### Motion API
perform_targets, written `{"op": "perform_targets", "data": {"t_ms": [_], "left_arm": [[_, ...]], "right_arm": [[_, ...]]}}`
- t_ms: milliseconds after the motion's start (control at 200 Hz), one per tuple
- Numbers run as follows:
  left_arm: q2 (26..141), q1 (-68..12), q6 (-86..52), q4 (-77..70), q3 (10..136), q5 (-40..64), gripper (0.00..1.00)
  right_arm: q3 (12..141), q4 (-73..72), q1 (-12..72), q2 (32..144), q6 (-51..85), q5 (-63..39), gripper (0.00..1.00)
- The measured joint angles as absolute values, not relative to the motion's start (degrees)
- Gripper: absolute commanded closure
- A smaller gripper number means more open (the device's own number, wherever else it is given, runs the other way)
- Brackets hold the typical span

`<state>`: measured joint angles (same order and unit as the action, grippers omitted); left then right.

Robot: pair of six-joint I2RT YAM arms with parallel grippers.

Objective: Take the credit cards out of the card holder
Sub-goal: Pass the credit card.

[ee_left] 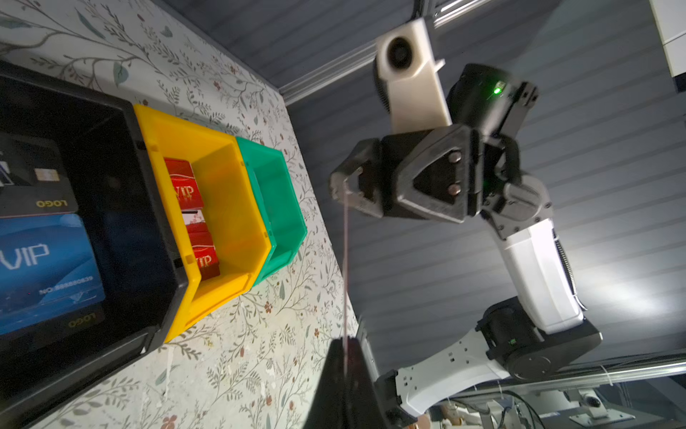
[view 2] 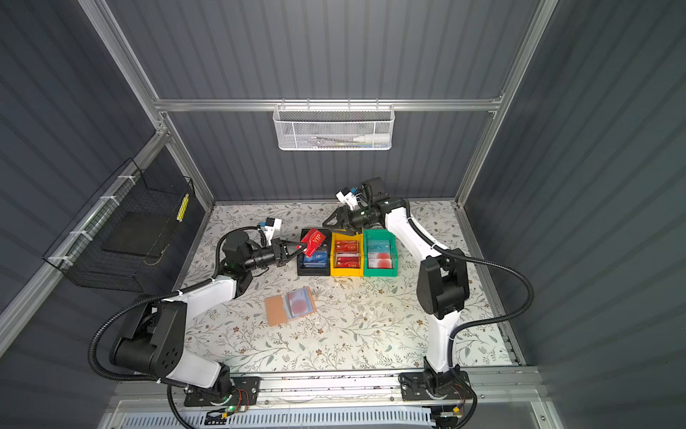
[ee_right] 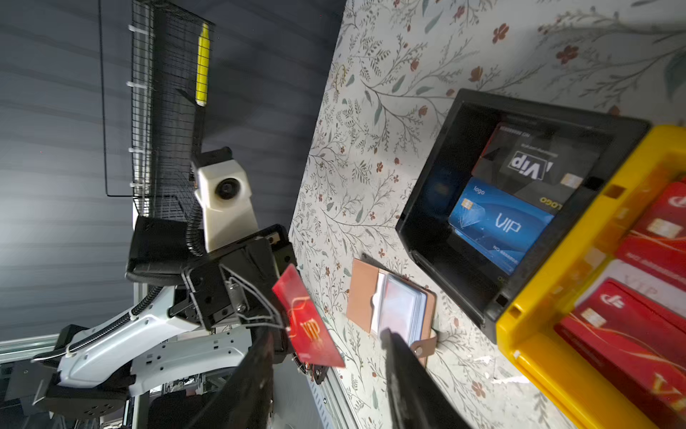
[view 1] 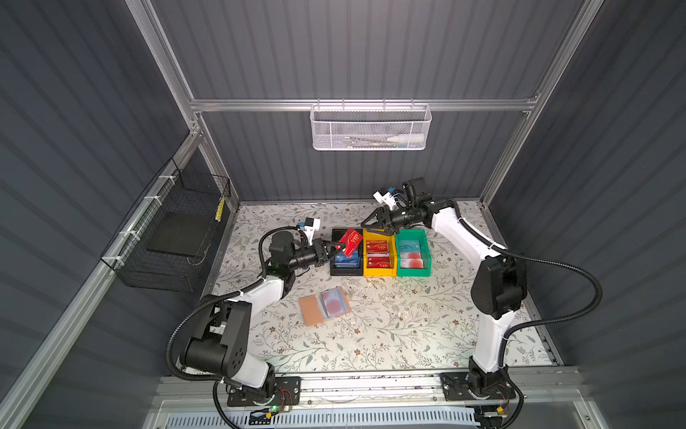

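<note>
While left jaws pinch red VIP card [view 1: 351, 240] above black bin [view 1: 346, 274] at frame centre, right jaws hang spread, empty.

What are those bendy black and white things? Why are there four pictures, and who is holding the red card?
Those are two robot arms, fixed at the near edge of a flowery table. Each arm ends in a gripper, a pincher with two fingers.

Two pictures come from two cameras high above that look down on everything. The other two come from small cameras on the arms' wrists, so they look close and tilted.

On the table lies a tan card holder, open, with something red showing through its clear sleeves. Behind it a black bin, a yellow bin and a green bin stand side by side, with cards inside.

The left gripper is shut on a red card and holds it above the black bin. The right gripper is open and empty.
</note>
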<state>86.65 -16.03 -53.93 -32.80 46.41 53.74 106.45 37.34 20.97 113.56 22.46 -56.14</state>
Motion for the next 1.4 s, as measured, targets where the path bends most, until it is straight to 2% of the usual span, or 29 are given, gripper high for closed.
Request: {"op": "perform_targets", "data": {"t_ms": [170,410,1041,1271,1401], "left_arm": [[86.6,-15.8,-40.1,-11.5,55.5,58.8,1.00],[87.8,-15.8,-31.8,1.1,58.2,63.5,1.00],[90.4,-15.8,-28.9,4.3,60.1,65.9,1.00],[90.7,-15.8,-28.9,4.3,60.1,65.9,1.00],[91.1,-15.8,-28.9,4.3,60.1,66.1,1.00]], "right_arm": [[111.1,46.4,20.8,113.8,13.8,-61.0,0.52],[112.4,54.5,20.9,116.3,6.8,-64.4,0.53],[112.3,58.8,23.2,120.7,2.4,-64.5,0.55],[112.3,58.7,24.3,121.8,2.5,-65.1,0.63],[112.0,58.2,24.6,121.8,2.5,-65.6,0.71]]}}
